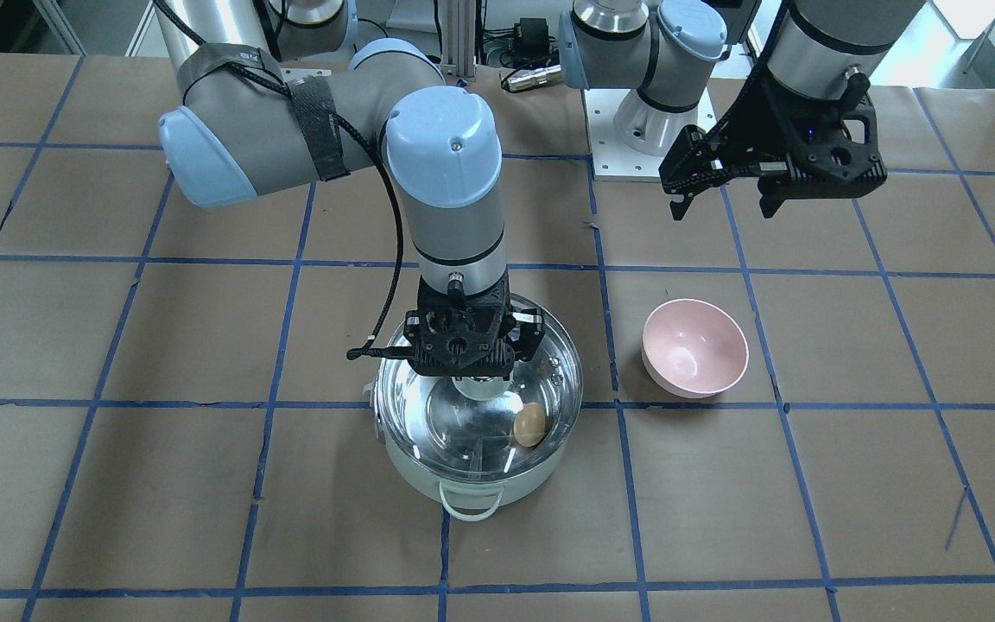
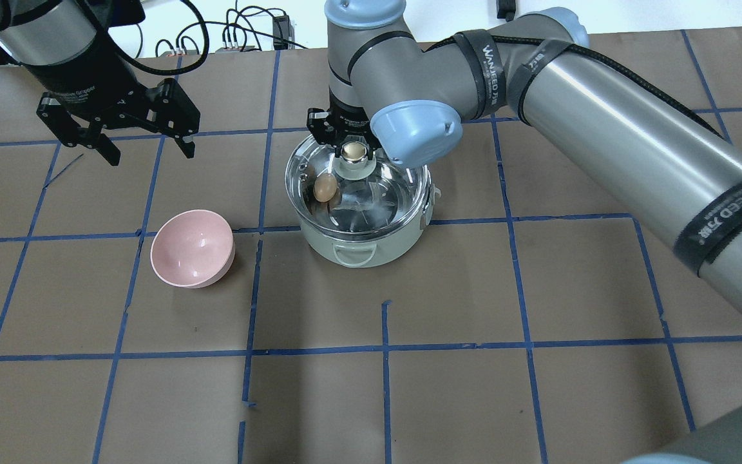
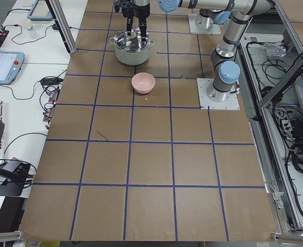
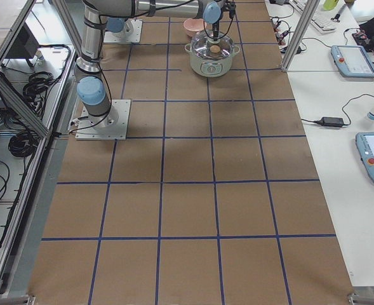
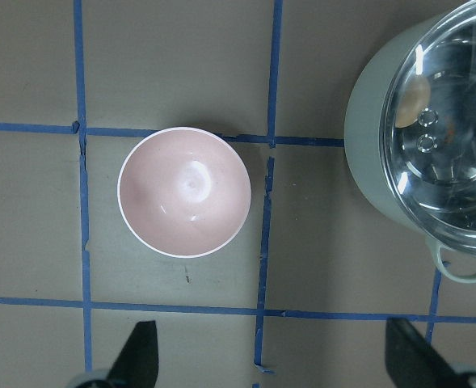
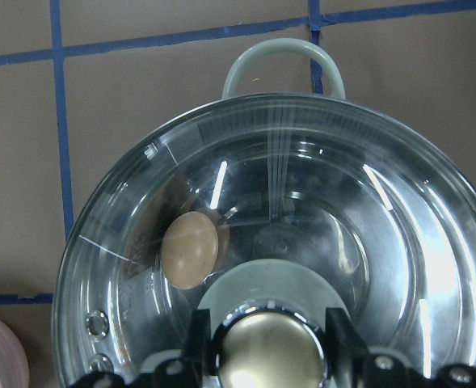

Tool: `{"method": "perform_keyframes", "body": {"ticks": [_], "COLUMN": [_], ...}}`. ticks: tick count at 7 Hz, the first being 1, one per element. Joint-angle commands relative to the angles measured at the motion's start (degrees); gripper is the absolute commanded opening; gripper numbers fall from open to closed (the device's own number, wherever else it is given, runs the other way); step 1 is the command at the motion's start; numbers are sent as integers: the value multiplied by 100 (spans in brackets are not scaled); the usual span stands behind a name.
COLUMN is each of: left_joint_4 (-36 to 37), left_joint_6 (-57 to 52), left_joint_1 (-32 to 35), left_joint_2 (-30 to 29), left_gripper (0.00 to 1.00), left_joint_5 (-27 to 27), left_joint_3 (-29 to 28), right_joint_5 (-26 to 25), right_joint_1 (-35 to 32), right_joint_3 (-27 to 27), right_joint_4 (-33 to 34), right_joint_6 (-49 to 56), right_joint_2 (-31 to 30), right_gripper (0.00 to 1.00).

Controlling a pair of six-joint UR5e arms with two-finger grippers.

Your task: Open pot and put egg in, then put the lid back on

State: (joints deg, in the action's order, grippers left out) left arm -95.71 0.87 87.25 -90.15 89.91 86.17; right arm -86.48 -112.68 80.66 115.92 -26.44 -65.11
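1 pot [image 2: 358,248], 1 lid [image 2: 387,193], seemingly 1 egg [image 2: 326,188]

The word "WANJEED" stands in pale letters on a black strap [image 2: 494,64] wrapped round the right arm [image 2: 603,122], and again on a second strap [image 2: 725,216] further along that arm. White lettering on the black collar [image 2: 78,87] above the left gripper [image 2: 152,154] is too blurred to read.

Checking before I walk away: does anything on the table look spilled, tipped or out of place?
Nothing stands out: egg inside pot, lid over it, right claw closed on the knob, pink bowl upright and empty.
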Motion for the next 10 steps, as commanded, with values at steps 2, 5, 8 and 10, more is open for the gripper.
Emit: {"method": "perform_keyframes", "body": {"ticks": [2, 5, 8, 10], "left_joint_4": [0, 0, 0, 0], "left_joint_6": [0, 0, 0, 0], "left_joint_1": [2, 2, 11, 20], "left_joint_2": [6, 6, 6, 6], "left_gripper": [100, 100, 100, 100], "left_joint_5": [0, 0, -9, -26], "left_joint_3": [5, 5, 5, 13], "right_joint_5": [-212, -203, -186, -150], "right_joint_1": [0, 52, 840, 1640], "right_joint_3": [152, 126, 170, 179], "right_joint_4": [369, 404, -163, -945], "right_joint_6": [-10, -2, 139, 1205], "right_joint_2": [-10, -97, -956, -1502], "right_gripper": [62, 75, 84, 100]}}
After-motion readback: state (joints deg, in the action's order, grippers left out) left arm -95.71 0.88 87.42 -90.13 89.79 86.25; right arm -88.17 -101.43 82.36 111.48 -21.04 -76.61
